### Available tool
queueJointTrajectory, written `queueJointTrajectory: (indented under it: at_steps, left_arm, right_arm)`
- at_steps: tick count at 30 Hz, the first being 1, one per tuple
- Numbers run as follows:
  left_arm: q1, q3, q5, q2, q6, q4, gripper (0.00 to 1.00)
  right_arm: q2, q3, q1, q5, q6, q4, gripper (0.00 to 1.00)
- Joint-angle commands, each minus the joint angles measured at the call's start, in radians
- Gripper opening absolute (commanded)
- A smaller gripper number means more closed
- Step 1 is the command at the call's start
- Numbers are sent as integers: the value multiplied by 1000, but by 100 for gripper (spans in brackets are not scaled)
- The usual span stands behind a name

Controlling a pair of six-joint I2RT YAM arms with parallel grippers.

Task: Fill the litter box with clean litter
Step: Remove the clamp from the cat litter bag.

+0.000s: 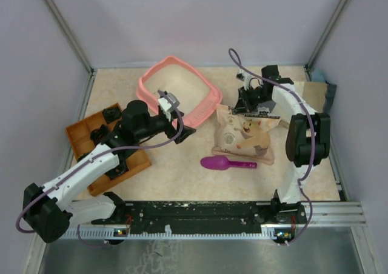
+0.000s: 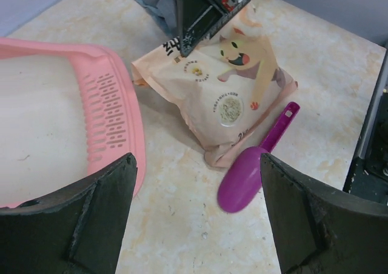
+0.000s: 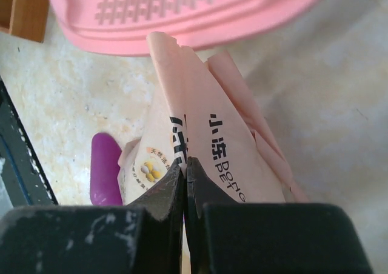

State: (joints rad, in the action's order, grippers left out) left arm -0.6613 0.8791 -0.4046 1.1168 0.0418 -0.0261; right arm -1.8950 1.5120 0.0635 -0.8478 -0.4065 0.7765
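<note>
1. The litter box sits on the counter toward 12 o'clock in the top view, slightly left of centre. It is a salmon-pink tray with a raised rim. Its slotted wall faces 5 o'clock, and its pale floor is visible.

2. The left gripper hovers at the 6 o'clock side of the litter box, above the near rim. The jaws stand wide apart and hold nothing.

3. The beige paper litter bag, printed with a cartoon cat, lies at 4 o'clock from the litter box, just beside its corner.

4. The right gripper is at the bag's 12 o'clock end. The jaws are fully closed, pinching the bag's folded top edge, which stands raised off the counter.

5. The magenta scoop lies flat on the counter at 6 o'clock from the bag, just beside its lower edge. The bowl points to 9 o'clock and the handle to 3 o'clock.

6. The orange compartmented tray sits at 8 o'clock from the litter box, apart from it. It holds small black items and is partly covered by the left arm.
</note>
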Motion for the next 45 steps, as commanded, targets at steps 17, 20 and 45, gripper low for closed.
queueJointTrajectory:
  at_steps: [17, 20, 45]
  left_arm:
    - [129, -39, -381, 157, 94, -363, 87]
    - [129, 1, -421, 231, 130, -406, 86]
    - [42, 238, -655, 667, 208, -544, 50]
  right_arm:
    - [545, -290, 204, -84, -211, -258, 0]
    - [598, -327, 208, -88, -214, -276, 0]
    - [638, -394, 208, -57, -217, -234, 0]
